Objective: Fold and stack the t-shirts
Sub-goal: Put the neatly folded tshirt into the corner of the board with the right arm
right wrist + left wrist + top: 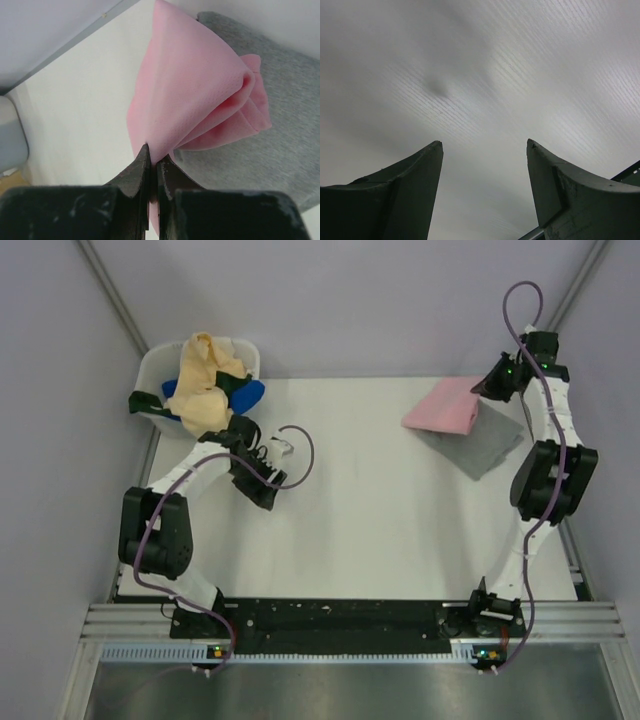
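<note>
A folded light pink t-shirt (443, 407) lies at the back right of the table, partly on a folded grey t-shirt (472, 441). My right gripper (488, 385) is shut on the pink shirt's edge; in the right wrist view the fingers (141, 167) pinch the pink cloth (190, 95) above the grey one (270, 155). A pale yellow t-shirt (206, 380), a blue one (246, 393) and a dark green one (146, 402) hang in the white tub. My left gripper (283, 448) is open and empty beside the tub; its view shows only bare grey surface between its fingers (415, 185).
The white plastic tub (158, 365) stands at the table's back left corner. The white table (360, 520) is walled by grey panels on three sides. A metal rail (350, 625) runs along the near edge with both arm bases.
</note>
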### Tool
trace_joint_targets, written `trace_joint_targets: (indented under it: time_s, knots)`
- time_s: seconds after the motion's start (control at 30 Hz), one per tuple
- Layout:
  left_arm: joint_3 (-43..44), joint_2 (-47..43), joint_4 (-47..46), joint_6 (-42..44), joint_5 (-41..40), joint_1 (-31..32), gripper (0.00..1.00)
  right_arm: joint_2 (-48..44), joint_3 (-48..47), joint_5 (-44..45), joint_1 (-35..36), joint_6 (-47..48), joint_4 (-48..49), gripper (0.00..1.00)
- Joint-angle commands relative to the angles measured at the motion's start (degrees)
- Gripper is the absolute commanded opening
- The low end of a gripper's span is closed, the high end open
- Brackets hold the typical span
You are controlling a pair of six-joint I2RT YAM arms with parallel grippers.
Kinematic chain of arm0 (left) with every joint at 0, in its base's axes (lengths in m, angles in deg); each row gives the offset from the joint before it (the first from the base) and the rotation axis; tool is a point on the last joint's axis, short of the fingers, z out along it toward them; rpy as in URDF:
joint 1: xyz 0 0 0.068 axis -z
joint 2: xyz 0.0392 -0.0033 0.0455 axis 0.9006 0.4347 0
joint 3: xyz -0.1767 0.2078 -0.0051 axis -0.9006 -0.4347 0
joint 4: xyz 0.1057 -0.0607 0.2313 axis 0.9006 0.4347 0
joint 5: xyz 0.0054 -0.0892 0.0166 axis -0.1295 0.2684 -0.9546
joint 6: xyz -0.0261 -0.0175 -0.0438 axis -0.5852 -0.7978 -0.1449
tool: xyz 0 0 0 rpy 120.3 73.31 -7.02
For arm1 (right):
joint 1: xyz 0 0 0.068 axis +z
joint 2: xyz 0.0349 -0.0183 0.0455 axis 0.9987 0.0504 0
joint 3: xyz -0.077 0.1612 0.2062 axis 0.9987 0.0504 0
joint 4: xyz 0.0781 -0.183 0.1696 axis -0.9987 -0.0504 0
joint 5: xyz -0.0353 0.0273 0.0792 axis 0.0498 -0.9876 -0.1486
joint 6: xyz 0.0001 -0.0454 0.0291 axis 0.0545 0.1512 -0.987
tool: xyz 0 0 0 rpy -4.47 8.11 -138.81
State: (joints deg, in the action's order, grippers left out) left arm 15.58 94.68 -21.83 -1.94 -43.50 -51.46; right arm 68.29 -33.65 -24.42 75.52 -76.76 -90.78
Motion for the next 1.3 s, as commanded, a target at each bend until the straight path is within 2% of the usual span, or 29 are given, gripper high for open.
trace_joint_targets:
  time_s: [0.0,0.33,0.53,0.8,1.03,1.07,1.1,1.17,1.27]
  knots:
    - [0.89,0.29,-0.26,0.55,0.26,-0.29,0.73,-6.69,3.53,0.39,-1.93,4.55,-1.2,0.0]
    - [0.72,0.99,-0.44,0.82,0.17,-0.29,0.73,-10.65,11.0,-2.78,-6.5,5.96,-1.02,0.0]
    - [0.02,1.16,-0.88,0.82,0.26,-0.29,0.73,-13.2,19.35,-1.99,-9.49,5.17,2.48,0.0]
    - [-0.25,1.25,-0.96,0.99,0.26,-0.29,0.74,-10.22,23.93,3.71,-11.43,7.54,3.63,0.0]
    - [-0.25,1.87,-0.96,1.08,0.26,-0.29,0.75,-7.05,23.76,10.49,-11.87,11.84,2.58,0.0]
    - [-0.16,2.04,-0.96,1.08,0.26,-0.29,0.75,-6.44,23.67,11.27,-11.96,12.11,2.49,0.02]
    - [-0.16,2.13,-0.96,1.08,0.26,-0.29,0.75,-6.0,23.67,12.41,-11.96,12.29,2.14,0.12]
    - [0.1,2.31,-0.96,0.99,0.43,-0.29,0.75,-5.12,23.67,15.92,-12.05,12.12,1.53,0.38]
    - [0.02,2.05,-0.7,0.99,0.52,-0.29,0.75,-5.46,23.49,22.16,-13.1,10.54,0.91,0.45]
